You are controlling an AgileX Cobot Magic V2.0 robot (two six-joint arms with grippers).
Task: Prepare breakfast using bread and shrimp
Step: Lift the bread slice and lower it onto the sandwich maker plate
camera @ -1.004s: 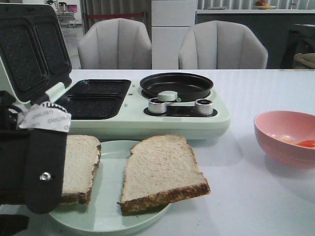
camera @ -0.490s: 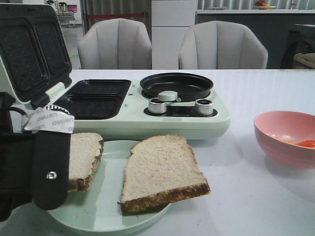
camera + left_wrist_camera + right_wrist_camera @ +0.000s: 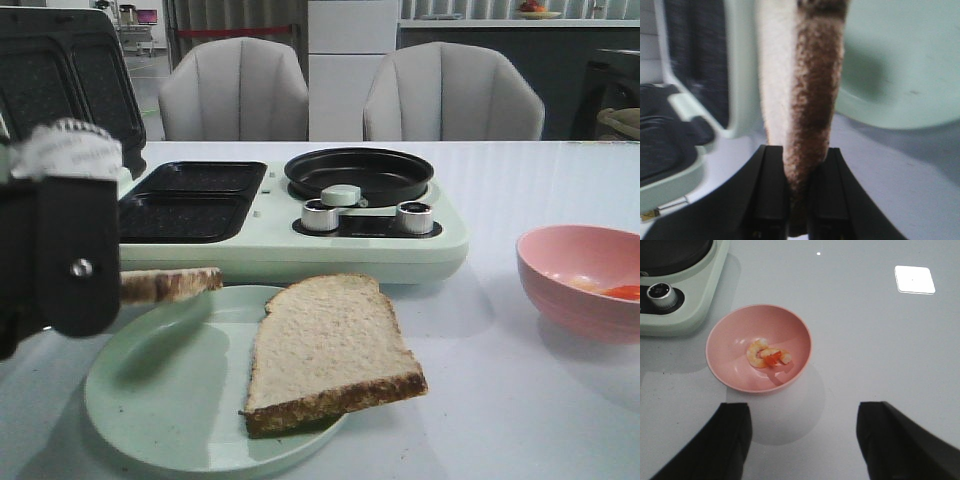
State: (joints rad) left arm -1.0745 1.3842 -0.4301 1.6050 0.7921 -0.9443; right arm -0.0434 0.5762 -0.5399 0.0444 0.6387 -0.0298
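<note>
The left pincer [image 3: 797, 200] is clamped on the crust edge of one slice of bread [image 3: 800, 85], and it has lifted that slice clear of the green plate [image 3: 150, 400]; a second ago the slice lay flat on the plate's left half, which is now bare. In the front view the held slice [image 3: 170, 284] hangs level in the air, between the plate and the open sandwich maker [image 3: 300, 250]. That suggests the first step is under way: carrying bread to one of the dark trays [image 3: 185, 215]. The second slice [image 3: 325, 350] has not shifted and rests on the plate's right side. The right pincer [image 3: 802, 440] hovers wide open and holds nothing, short of the pink bowl [image 3: 725, 375] where the shrimp [image 3: 767, 357] lies, on the white surface [image 3: 880, 340].
</note>
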